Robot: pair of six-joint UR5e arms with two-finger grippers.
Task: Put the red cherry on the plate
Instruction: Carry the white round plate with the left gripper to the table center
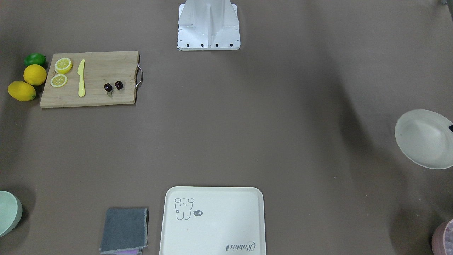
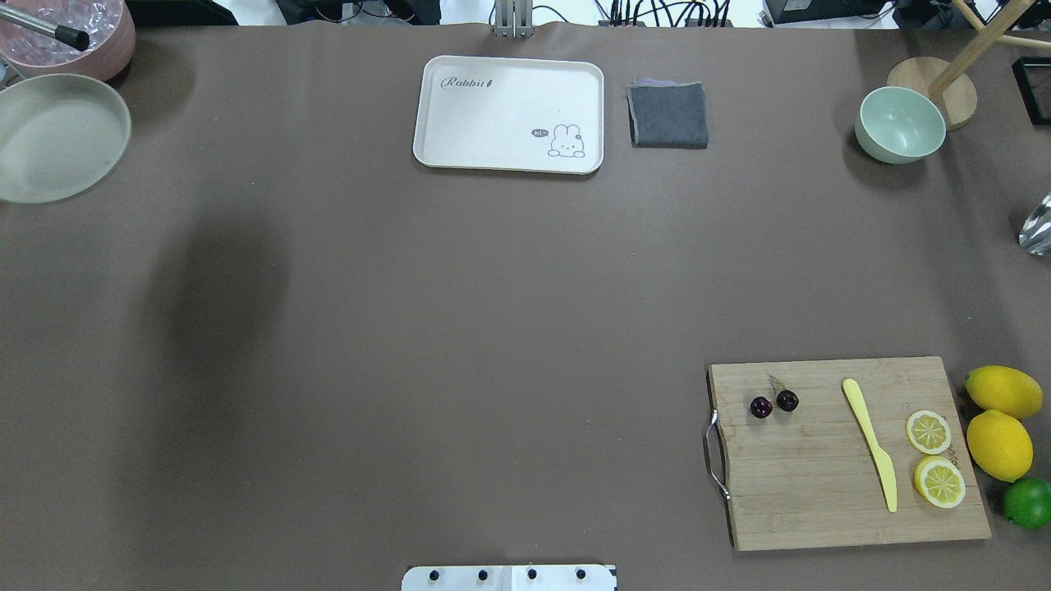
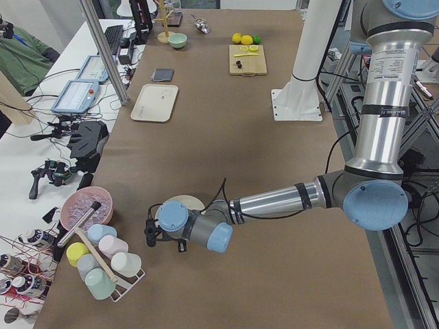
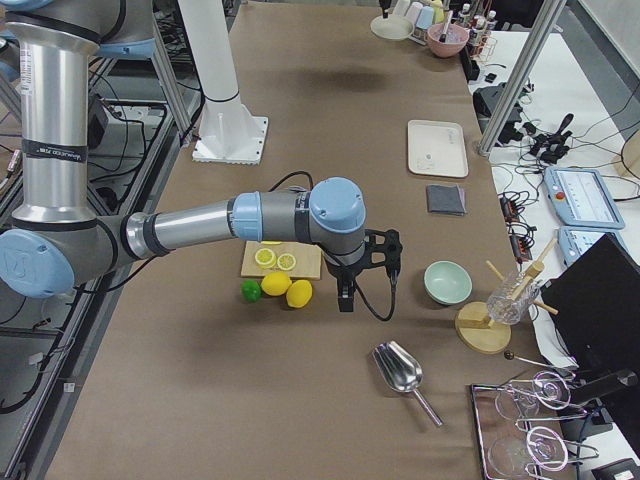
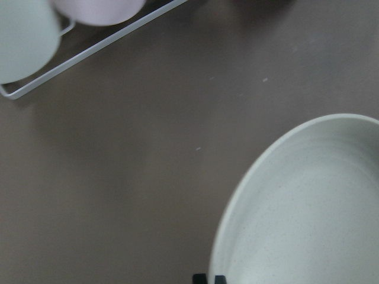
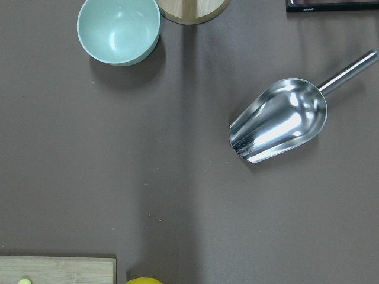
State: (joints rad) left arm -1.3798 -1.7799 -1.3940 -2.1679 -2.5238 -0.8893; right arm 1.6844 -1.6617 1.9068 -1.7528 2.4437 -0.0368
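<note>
Honestly, the left fingers give little away: the left gripper (image 3: 149, 233) shows only as a small dark shape low at the edge of the plate (image 3: 186, 203) in the left side view, and its own camera catches just two black tips at the bottom border, but it is nearly closed and has hold of the plate's rim. That camera looks down on the plate's raised rim, with brown table (image 5: 118, 177) beside it and a cup rack's (image 5: 89, 59) wire foot at the top. The right gripper (image 4: 347, 298) hangs fingers down above the table just past the lemons (image 4: 299, 293) in the right side view. It is wide open, and its camera takes in only a pale green bowl (image 6: 118, 29), a steel scoop (image 6: 278, 127) and a corner of the cutting board (image 2: 821, 492). The red cherry (image 2: 761, 406) — two dark glossy fruits side by side, joined by thin stems — lies on the cutting board at the end near its metal handle (image 2: 713, 455), apart from the yellow knife (image 2: 870, 443), which lies between it and two lemon slices (image 2: 929, 432). Two whole lemons and a lime (image 2: 1027, 502) sit on the table just beside the board's other end. The plate is well apart from the cherry, at the opposite end of the table, next to a pink bowl (image 2: 115, 49). A rabbit tray (image 2: 509, 115) and a grey cloth (image 2: 667, 115) lie side by side at the operators' edge.
</note>
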